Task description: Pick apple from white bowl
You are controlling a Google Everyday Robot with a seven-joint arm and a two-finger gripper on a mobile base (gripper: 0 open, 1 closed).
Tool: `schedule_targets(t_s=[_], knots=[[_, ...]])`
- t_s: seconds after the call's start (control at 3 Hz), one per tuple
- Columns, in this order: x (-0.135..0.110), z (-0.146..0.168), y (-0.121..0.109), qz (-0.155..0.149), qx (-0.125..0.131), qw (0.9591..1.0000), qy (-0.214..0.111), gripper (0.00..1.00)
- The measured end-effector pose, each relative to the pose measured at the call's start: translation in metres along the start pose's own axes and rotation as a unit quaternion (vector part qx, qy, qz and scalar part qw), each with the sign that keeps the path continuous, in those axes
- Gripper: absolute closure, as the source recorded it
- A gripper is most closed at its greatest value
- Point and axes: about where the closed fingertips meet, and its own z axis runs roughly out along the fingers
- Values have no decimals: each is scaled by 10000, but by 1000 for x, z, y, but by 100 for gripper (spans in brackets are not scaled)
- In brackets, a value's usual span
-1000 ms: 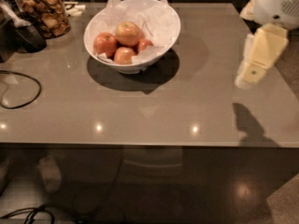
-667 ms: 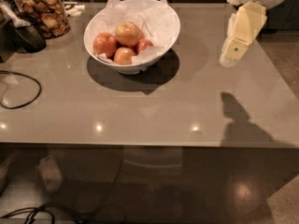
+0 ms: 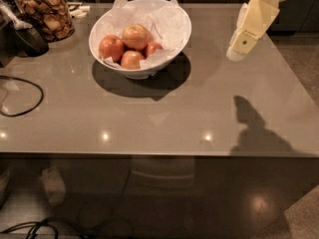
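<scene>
Since a moment ago my gripper (image 3: 238,51) has drifted left and a little farther back over the grey tabletop (image 3: 164,118), closing some of the gap to the white bowl (image 3: 175,43), and its shadow (image 3: 249,118) has slid left with it. It now hangs in the air above the table's right side, tilted so that its cream tip points down and to the left, toward the bowl but well apart from it. Whether it is spread or pressed together I cannot tell from this angle, and it holds nothing that I can see. Nothing else has shifted. The apple (image 3: 135,36), pale yellow-orange and the largest of the fruit, lies in the middle of the bowl toward its back, resting on top of the others. It looks nearly round, so I can make out no long axis, and I cannot tell which way its stem end faces. Three smaller apples (image 3: 110,48), redder in colour, crowd against it on its left, front and right. Crumpled white paper (image 3: 167,21) lines the bowl and sticks up past the rim at the back. A glass jar (image 3: 45,14) of brown snacks stands at the far left corner, and a black cable (image 3: 35,91) loops on the table's left edge.
</scene>
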Motion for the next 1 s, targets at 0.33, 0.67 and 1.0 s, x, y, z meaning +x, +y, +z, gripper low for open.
schedule_targets(t_s=[0.33, 0.67, 1.0], knots=[[-17, 8, -7, 205, -98, 9989, -405, 0], [-64, 36, -30, 278, -396, 9958, -773, 0], [-70, 36, -34, 260, -339, 9955, -842, 0]])
